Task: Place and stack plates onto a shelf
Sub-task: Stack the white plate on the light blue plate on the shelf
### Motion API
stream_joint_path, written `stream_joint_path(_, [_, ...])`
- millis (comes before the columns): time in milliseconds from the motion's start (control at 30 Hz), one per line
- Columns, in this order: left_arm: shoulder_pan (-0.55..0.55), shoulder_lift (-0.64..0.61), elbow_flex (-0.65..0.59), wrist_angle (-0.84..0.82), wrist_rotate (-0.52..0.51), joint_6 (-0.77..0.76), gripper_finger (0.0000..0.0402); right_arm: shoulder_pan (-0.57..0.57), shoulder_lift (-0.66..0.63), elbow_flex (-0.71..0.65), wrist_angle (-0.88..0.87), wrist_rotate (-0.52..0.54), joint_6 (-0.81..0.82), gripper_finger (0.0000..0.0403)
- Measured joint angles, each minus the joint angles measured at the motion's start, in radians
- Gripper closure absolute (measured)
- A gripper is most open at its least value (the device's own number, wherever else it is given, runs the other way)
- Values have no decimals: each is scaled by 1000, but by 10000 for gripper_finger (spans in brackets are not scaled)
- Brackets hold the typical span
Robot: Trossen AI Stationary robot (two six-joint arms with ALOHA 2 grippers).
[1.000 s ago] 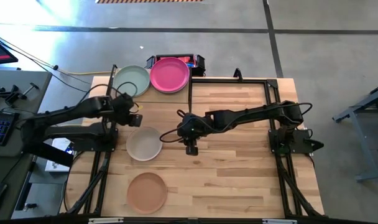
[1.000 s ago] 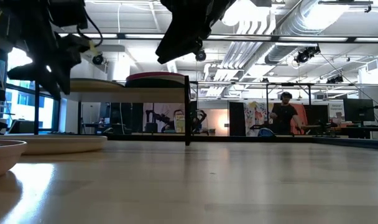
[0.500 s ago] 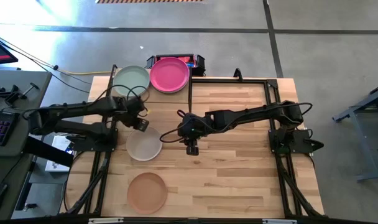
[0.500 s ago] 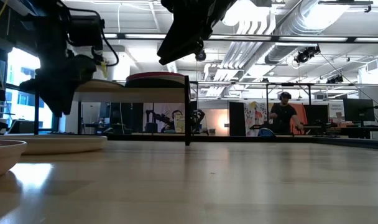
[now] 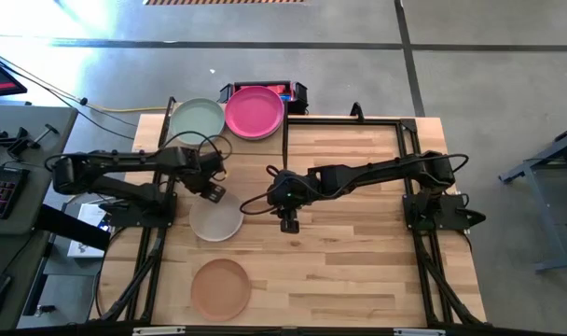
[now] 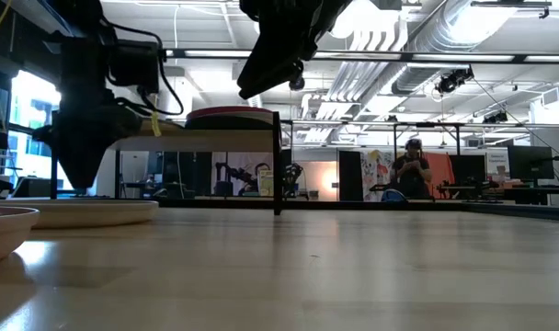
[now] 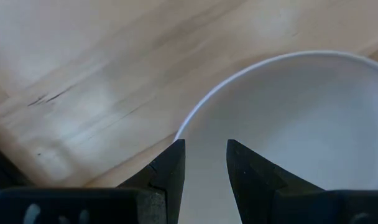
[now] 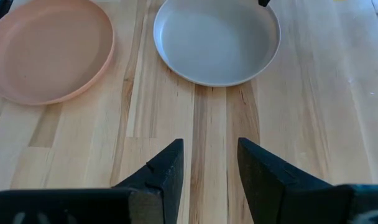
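An off-white plate lies flat on the table, with a peach plate nearer the front edge. A pale green plate and a magenta plate sit side by side on the raised shelf at the far left. My left gripper is open and hovers low over the off-white plate's far rim, one finger outside the rim and one over the plate's inside. My right gripper is open and held above bare table right of that plate.
A thin black frame runs along the table's far and right sides, and the shelf's black post stands near mid-table. The wide wood surface to the right carries nothing. A person stands far behind the table.
My left gripper has gone down to just over the off-white plate's far rim. The plates and my right arm have kept still.
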Motion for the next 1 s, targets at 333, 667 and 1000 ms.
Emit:
stream_joint_path(333, [-29,89,0,0,-5,1,296,0,0,0,0,0,0,274])
stream_joint_path(667, [-31,144,0,0,-15,-22,296,0,0,0,-12,0,0,274])
stream_joint_path(1000, [-55,121,1,-2,-14,-66,296,0,0,0,-12,0,0,274])
